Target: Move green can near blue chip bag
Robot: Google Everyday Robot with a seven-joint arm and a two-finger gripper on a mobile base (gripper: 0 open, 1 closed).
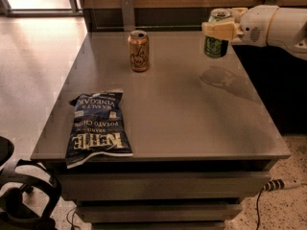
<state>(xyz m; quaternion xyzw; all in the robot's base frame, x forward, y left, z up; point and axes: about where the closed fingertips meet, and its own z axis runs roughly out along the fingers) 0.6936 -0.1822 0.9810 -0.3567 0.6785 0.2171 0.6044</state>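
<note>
The green can with a silver top hangs in the air over the table's far right part. My gripper is shut on its upper half; the white arm reaches in from the right. The can's shadow lies on the table below it. The blue chip bag, dark blue with white KETTLE lettering, lies flat at the table's front left corner, far from the can.
An orange-tan can stands upright at the table's far middle. The grey table has drawers below its front edge. A dark chair part sits at the bottom left. A wall runs behind the table.
</note>
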